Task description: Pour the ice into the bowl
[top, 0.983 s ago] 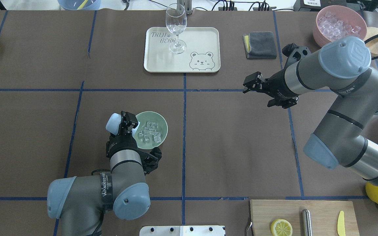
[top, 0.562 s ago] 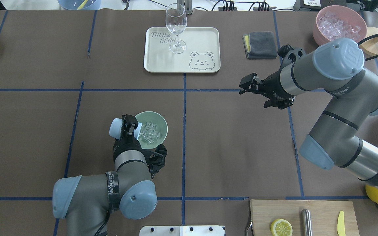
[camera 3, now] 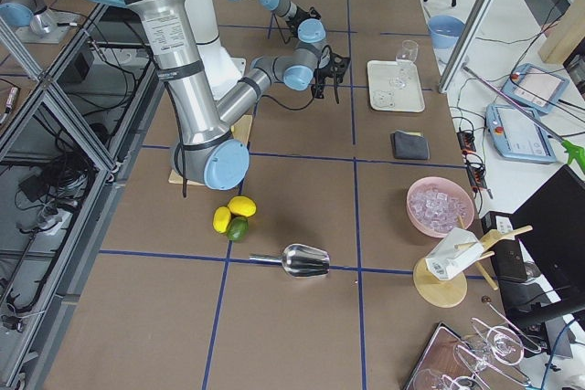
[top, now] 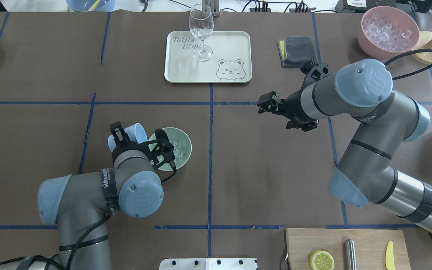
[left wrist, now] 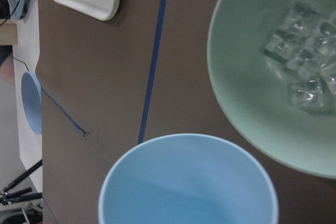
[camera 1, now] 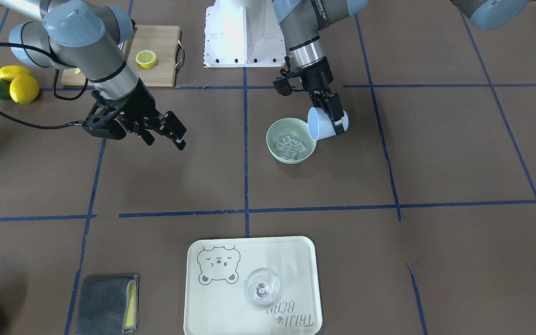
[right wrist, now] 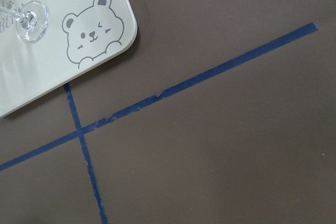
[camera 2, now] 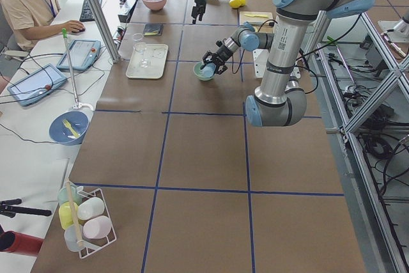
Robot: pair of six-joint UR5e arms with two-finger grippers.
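Observation:
The mint-green bowl (top: 183, 151) stands left of the table's middle with several clear ice cubes (top: 177, 149) in it. It also shows in the front view (camera 1: 281, 134), with the ice (camera 1: 291, 146) inside. My left gripper (top: 119, 135) is shut on a light blue cup (top: 132, 131), held tilted just beside the bowl's rim on its outer side. In the left wrist view the cup (left wrist: 189, 182) looks empty, with the bowl (left wrist: 247, 98) and ice (left wrist: 307, 61) beyond it. My right gripper (top: 264, 105) is open and empty above bare table, right of centre.
A cream tray (top: 238, 41) with a wine glass (top: 201, 26) lies at the far middle. A grey cloth (top: 298, 50) and a pink container (top: 366, 39) of ice are far right. A cutting board (top: 366, 243) with a lemon half is near right.
My left wrist has turned and swung the cup back off the bowl to its left. My right arm has moved left, toward the table's middle.

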